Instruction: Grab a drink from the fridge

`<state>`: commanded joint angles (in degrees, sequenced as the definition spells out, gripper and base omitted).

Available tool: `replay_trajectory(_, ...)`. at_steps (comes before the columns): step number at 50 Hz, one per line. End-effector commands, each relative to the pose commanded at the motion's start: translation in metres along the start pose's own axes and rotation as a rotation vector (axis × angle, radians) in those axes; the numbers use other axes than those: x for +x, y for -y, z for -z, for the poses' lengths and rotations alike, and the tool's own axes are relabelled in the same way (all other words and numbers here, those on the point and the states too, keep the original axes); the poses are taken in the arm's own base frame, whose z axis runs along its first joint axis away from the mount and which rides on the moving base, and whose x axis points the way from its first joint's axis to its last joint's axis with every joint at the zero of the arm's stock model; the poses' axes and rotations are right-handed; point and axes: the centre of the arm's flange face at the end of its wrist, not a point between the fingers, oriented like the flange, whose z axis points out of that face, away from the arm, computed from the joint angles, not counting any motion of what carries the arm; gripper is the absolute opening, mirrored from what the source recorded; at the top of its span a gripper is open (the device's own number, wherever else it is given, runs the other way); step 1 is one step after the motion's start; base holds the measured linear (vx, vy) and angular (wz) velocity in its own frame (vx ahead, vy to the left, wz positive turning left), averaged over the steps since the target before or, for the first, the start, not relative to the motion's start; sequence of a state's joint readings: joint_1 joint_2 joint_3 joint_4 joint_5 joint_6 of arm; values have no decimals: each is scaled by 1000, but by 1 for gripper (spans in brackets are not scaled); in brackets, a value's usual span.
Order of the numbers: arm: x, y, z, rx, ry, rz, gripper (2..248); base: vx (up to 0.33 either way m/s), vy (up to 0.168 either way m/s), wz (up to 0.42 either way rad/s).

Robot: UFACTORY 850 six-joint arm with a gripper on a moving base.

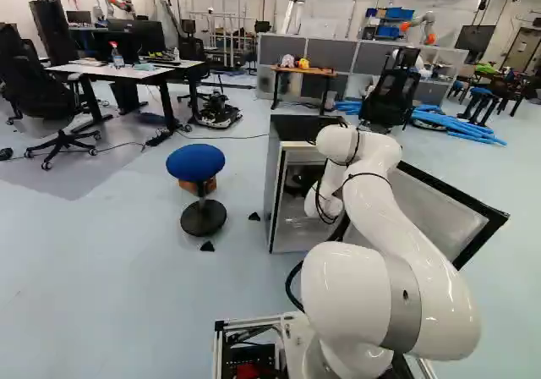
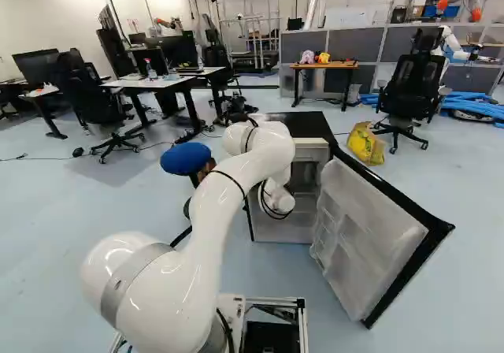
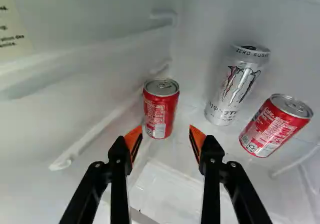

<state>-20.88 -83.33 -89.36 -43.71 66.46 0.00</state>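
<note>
In the left base view the dark gripper (image 1: 303, 178) shows partly inside the fridge (image 1: 272, 194), its fingertips hidden. Seen from the wrist, the gripper (image 3: 165, 137) stands open, its orange pads apart with nothing held. A red can (image 3: 161, 109) stands upright just ahead of the gap between the fingertips, nearer the left finger. Farther in, beyond the other finger, is a tall silver-white can (image 3: 237, 86). Another red can (image 3: 275, 126) stands beside it, off to that same side. The fridge door (image 2: 370, 239) hangs open to the right of my arm.
Ridged fridge wall (image 3: 90, 104) runs close along one finger's side. A blue stool (image 1: 196, 163) stands left of the fridge. Behind are desks (image 1: 127, 70), an office chair (image 2: 409, 93) and a yellow bag (image 2: 365, 143). Other robots (image 1: 420, 25) stand far back.
</note>
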Motion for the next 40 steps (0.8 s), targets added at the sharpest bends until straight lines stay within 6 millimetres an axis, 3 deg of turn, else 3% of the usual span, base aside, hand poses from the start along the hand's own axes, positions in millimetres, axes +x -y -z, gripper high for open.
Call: replay_trajectory(40,3,-2,-5,0,-45,7,149,0,0,0)
